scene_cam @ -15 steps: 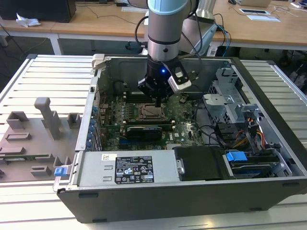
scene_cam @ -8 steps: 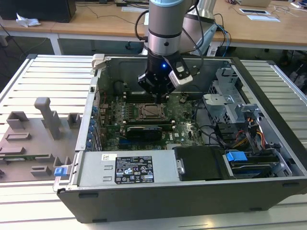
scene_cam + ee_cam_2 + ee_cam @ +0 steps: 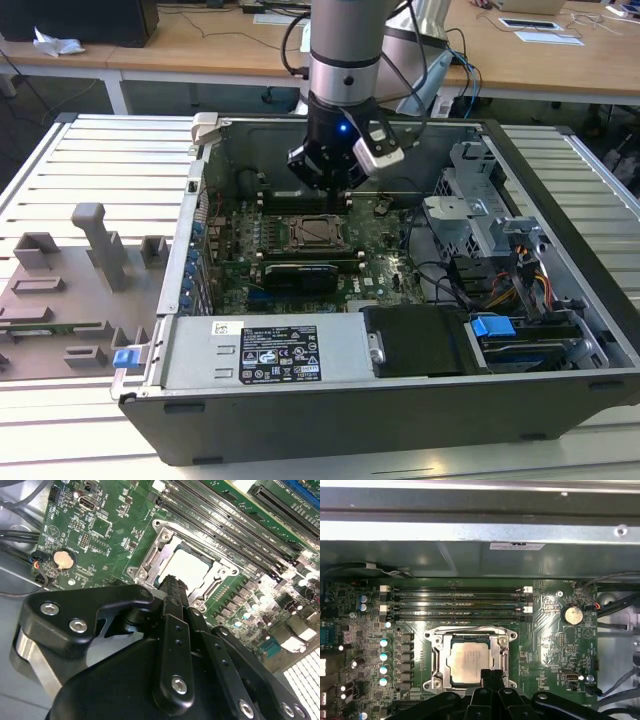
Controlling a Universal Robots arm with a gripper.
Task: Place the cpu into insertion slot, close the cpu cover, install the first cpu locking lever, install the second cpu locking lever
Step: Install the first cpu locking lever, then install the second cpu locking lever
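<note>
The cpu (image 3: 469,660) lies flat in the insertion slot (image 3: 434,677) on the green board, its silver top showing. The cpu cover (image 3: 439,652) lies down around it as a metal frame. A thin wire lever (image 3: 470,628) runs along one edge of the socket. My gripper (image 3: 491,674) hangs just above the socket's rim with its black fingers pressed together and nothing between them. In the second wrist view the gripper (image 3: 172,581) sits at the edge of the cpu (image 3: 195,566) and the cover (image 3: 156,550). In the exterior view the gripper (image 3: 338,202) hovers over the socket (image 3: 313,232) inside the open computer case.
Long black memory slots (image 3: 455,602) run beside the socket, and a coin battery (image 3: 572,614) sits on the board. A black card (image 3: 296,274), a power supply (image 3: 270,352), a drive cage (image 3: 490,225) and cables crowd the case. Grey fixtures (image 3: 95,240) stand at the exterior view's left.
</note>
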